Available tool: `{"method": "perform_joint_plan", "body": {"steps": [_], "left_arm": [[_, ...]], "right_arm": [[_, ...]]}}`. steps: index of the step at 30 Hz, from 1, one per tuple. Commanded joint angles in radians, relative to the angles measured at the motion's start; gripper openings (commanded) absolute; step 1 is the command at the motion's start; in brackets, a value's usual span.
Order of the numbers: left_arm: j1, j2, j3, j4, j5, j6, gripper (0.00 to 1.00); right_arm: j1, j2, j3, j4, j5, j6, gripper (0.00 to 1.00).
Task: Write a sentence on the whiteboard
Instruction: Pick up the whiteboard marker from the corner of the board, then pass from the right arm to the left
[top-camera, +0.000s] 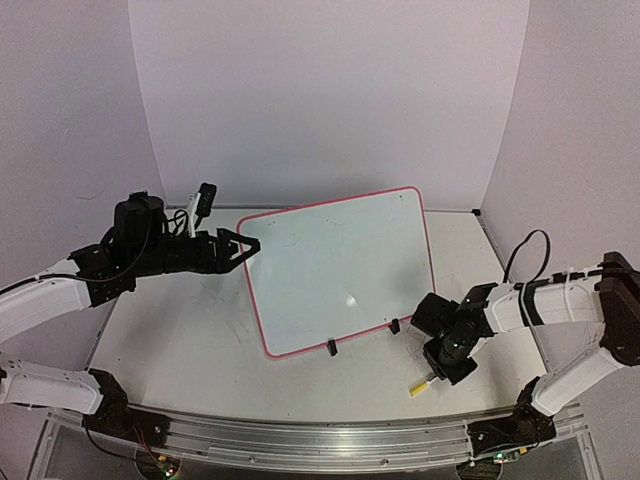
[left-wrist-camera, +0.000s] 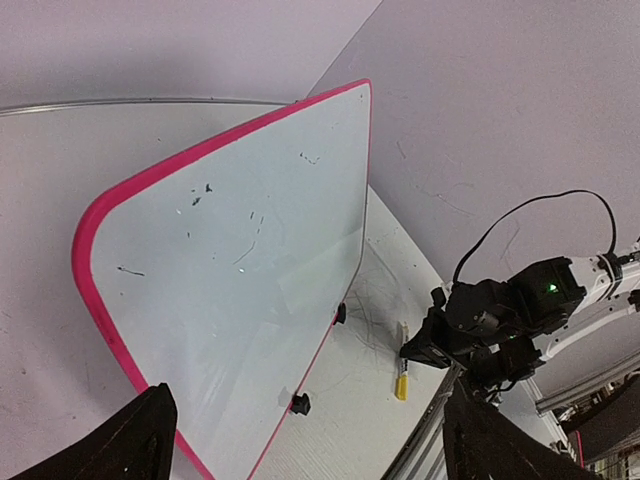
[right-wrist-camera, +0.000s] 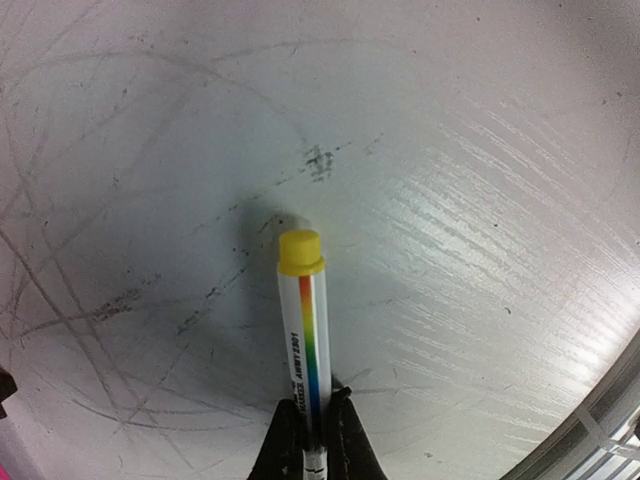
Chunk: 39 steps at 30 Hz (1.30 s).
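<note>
The whiteboard (top-camera: 340, 265) stands tilted in the middle of the table on small black legs, pink-red rim all round. It also takes up the left and middle of the left wrist view (left-wrist-camera: 230, 250). Its face carries only a few small dark specks; no yellow sentence shows. My left gripper (top-camera: 250, 248) is open and empty at the board's left corner, its jaws wide apart in the left wrist view (left-wrist-camera: 308, 395). My right gripper (top-camera: 450, 365) is shut on a white marker (right-wrist-camera: 305, 330) with a rainbow stripe and a yellow cap, its capped end (top-camera: 418, 389) low over the tabletop, right of the board's front edge.
The white tabletop (right-wrist-camera: 480, 200) is scuffed with faint grey scribbles. A metal rail (top-camera: 320, 440) runs along the near edge. Two black board legs (top-camera: 332, 347) stand at the front rim. A black cable (top-camera: 525, 250) loops above the right arm. Walls close the back and sides.
</note>
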Motion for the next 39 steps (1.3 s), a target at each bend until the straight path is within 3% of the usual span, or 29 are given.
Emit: {"method": "perform_joint_plan", "body": {"steps": [1,7,10,12,14,17,22,26,32,35,39], "left_arm": [[-0.055,0.064,0.078,0.006,-0.018,-0.049,0.92],[-0.244,0.159,0.147,0.010,-0.194,-0.060,0.91],[-0.356,0.210,0.178,0.029,-0.302,-0.059,0.91],[-0.395,0.252,0.194,0.056,-0.312,-0.069,0.91],[-0.410,0.298,0.206,0.103,-0.274,-0.093,0.94],[-0.416,0.350,0.201,0.215,-0.169,-0.133,0.99],[-0.420,0.447,0.257,0.314,0.032,-0.155,0.98],[-0.420,0.441,0.209,0.457,0.088,-0.211,0.95],[-0.420,0.435,0.185,0.504,0.015,-0.240,0.77],[-0.420,0.414,0.155,0.504,-0.045,-0.244,0.80],[-0.420,0.432,0.178,0.507,-0.016,-0.240,0.79]], "right_arm": [[0.002,-0.097,-0.036,-0.014,0.053,-0.029,0.00],[0.018,-0.313,-0.085,0.058,0.193,-0.233,0.00],[0.021,-0.470,-0.132,0.167,0.261,-0.487,0.00],[0.024,-0.620,-0.178,0.362,0.242,-0.749,0.00],[0.024,-0.722,-0.238,0.612,0.122,-1.026,0.00],[0.026,-0.740,-0.224,0.854,-0.032,-1.230,0.00],[0.033,-0.573,-0.149,1.157,-0.126,-1.265,0.00],[0.044,-0.465,-0.100,1.364,-0.168,-1.245,0.00],[0.075,-0.379,-0.003,1.428,-0.218,-1.241,0.00],[0.081,-0.381,0.011,1.433,-0.233,-1.226,0.00],[0.089,-0.370,0.023,1.459,-0.263,-1.198,0.00]]}}
